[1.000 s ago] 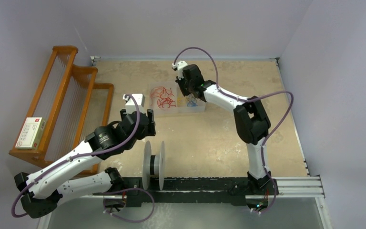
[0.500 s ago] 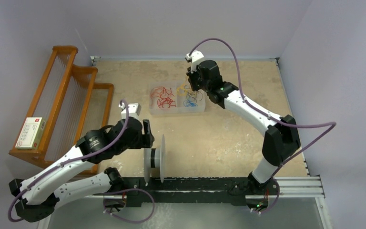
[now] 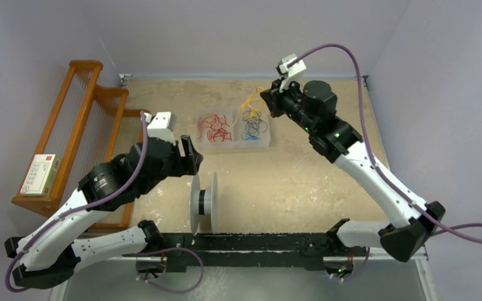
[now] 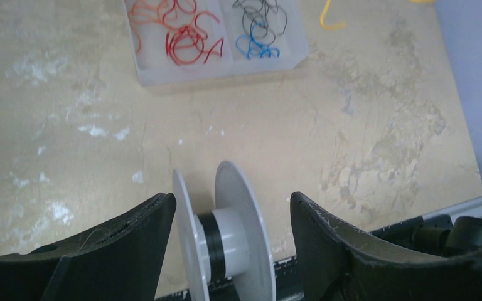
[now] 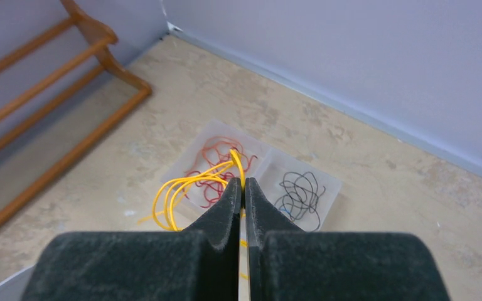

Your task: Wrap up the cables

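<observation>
Right gripper (image 5: 243, 182) is pinched shut on the cables (image 5: 176, 191). A few yellow strands are caught at one bend, and the loops spill out toward 9 o'clock of my fingertips and hang free. In the top view the bundle dangles over the far edge of the clear tray (image 3: 260, 143), at about 1 o'clock from the white spool (image 3: 204, 204). Left gripper (image 4: 231, 200) is wide and holds nothing. Its jaws frame the spool in the wrist view, and as far as I can tell they are apart from it.

Risks, as I judge them:
- The grip sits on a thin bend, not a thick bunch. A fast carry toward 7 o'clock could let a strand slip out and drop on the table.
- The loose tails hang near the black and blue wires (image 3: 251, 128). They could hook one and drag it out of the tray.
- The strands are curly and springy. If no end is pinned on the hub, the turns may spring off again.
- The spool stands on its flange rims. A bump from my left jaw could roll or tip it.
- Both arms meet at the spool, so they are likely to crowd or clash.
</observation>
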You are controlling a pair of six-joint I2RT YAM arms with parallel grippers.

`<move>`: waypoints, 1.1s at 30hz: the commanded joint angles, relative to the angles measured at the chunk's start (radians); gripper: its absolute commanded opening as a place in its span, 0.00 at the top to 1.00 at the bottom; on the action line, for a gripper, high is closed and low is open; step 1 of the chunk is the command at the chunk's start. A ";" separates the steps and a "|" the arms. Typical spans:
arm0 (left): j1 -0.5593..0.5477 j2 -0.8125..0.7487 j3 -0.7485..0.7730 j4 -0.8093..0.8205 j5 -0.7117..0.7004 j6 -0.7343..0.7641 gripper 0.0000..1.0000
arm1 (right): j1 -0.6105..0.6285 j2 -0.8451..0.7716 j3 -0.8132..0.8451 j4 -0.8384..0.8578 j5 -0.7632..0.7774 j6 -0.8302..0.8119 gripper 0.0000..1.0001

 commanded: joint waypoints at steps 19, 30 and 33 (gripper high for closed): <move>0.007 0.253 0.137 0.436 0.475 0.422 0.33 | 0.004 -0.326 0.018 -0.229 -0.373 -0.061 1.00; 0.007 0.182 0.130 0.485 0.640 0.404 0.33 | 0.005 -0.396 -0.040 -0.242 -0.421 -0.091 1.00; 0.007 0.163 0.134 0.482 0.648 0.412 0.33 | 0.005 -0.410 -0.048 -0.239 -0.432 -0.096 1.00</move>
